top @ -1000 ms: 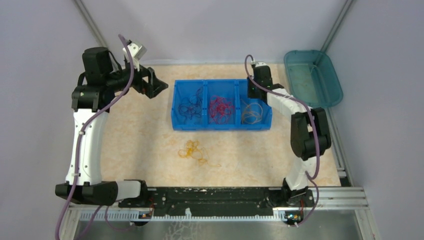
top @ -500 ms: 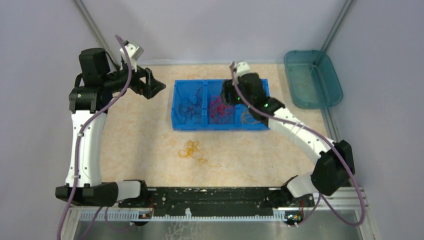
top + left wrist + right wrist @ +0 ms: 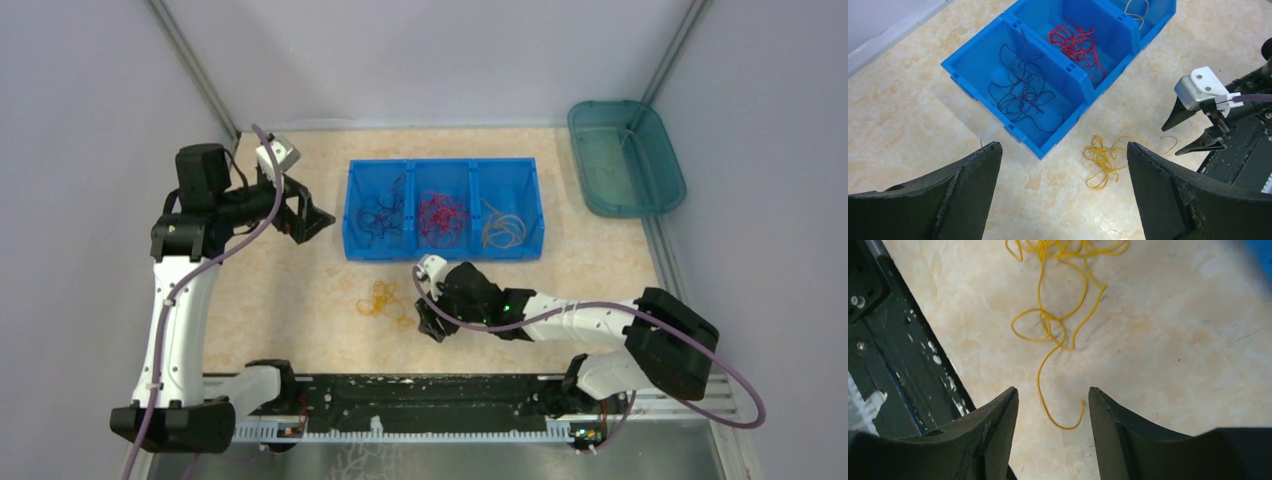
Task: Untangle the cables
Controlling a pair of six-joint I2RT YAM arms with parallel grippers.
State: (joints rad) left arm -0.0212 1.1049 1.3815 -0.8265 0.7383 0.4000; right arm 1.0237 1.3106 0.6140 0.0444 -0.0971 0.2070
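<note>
Now a small bunch of yellow cable [image 3: 383,300] is lying on the table [image 3: 270,290], just in front of the blue bin [image 3: 445,250]. It is curling in thin loops, all mixed up, and one loose end is trailing out toward the right.

The left claw [image 3: 1062,150] is hanging in the air over the left side of the table, well apart from the yellow bunch. Its two fingers are spreading wide and are holding nothing. The right claw [image 3: 1053,392] is sitting low, just to the right of the yellow bunch. Its fingers are parted too, and nothing is gripped between them. In the right wrist view, the loose end of the cable is lying in the gap between the two fingers. Whether they are touching the table is not clear.

The blue bin is standing with three boxes in a row. In the left box dark cables [image 3: 380,212] are lying, in the middle box red cables [image 3: 443,218], and in the right box pale yellow-orange cables [image 3: 503,230]. A teal tub [image 3: 625,165] is sitting at the far right corner.
</note>
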